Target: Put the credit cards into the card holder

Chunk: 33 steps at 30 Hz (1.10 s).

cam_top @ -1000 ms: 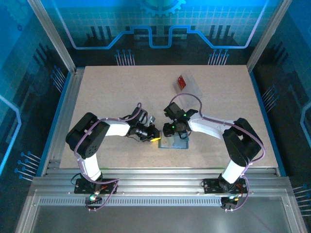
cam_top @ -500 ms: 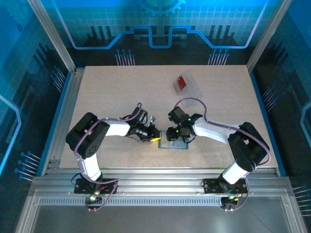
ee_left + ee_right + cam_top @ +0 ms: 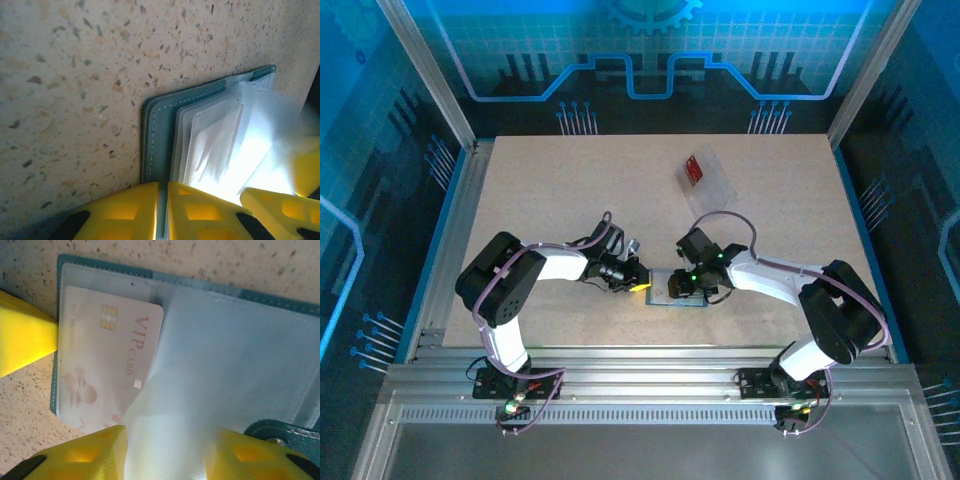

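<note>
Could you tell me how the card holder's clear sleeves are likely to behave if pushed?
Probably floppy: in the right wrist view a clear sleeve curls up off the card holder instead of lying flat. Likely slippery, judging by its glossy glare. The holder looks light and might slide, were the left tool not pinching its cover.

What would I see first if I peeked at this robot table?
Probably the left arm and the right arm meeting over the open card holder near the front edge of the table, the yellow left fingers pinching its cover. Up close, a pale card marked VIP lies among its clear pockets. Far back, a red card rests at one end of a clear tray.
</note>
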Each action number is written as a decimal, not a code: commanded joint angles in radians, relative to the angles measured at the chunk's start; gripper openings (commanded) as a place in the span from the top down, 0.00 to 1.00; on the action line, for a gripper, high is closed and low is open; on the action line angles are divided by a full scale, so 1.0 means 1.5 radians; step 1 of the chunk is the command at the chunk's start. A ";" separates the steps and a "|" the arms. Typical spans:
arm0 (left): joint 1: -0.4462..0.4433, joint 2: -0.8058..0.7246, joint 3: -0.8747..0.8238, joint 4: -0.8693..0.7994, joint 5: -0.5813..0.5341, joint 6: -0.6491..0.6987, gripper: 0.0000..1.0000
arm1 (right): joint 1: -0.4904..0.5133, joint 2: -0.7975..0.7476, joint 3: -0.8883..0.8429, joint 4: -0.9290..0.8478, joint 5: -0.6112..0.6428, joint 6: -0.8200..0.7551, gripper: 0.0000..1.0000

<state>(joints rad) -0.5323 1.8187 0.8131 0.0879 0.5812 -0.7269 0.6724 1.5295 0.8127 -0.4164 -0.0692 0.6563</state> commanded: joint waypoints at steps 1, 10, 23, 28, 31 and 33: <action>-0.007 0.013 0.010 -0.011 0.005 0.006 0.85 | -0.014 -0.011 -0.023 0.037 -0.041 0.026 0.54; -0.008 0.014 0.011 -0.011 0.005 0.006 0.85 | -0.052 -0.051 -0.053 0.074 -0.063 0.038 0.52; -0.008 0.018 0.011 -0.011 0.005 0.005 0.85 | -0.050 -0.030 -0.001 0.016 0.018 0.014 0.85; -0.009 0.019 0.012 -0.009 0.006 0.005 0.85 | -0.027 -0.015 0.029 -0.021 0.069 0.006 0.91; -0.009 0.020 0.013 -0.009 0.008 0.003 0.85 | -0.017 -0.011 0.037 -0.022 0.074 0.007 0.91; -0.009 0.021 0.012 -0.009 0.007 0.004 0.85 | -0.010 -0.012 0.041 -0.020 0.068 0.009 0.90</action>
<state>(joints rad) -0.5343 1.8236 0.8165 0.0879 0.5816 -0.7269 0.6369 1.5002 0.8455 -0.4122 0.0067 0.6762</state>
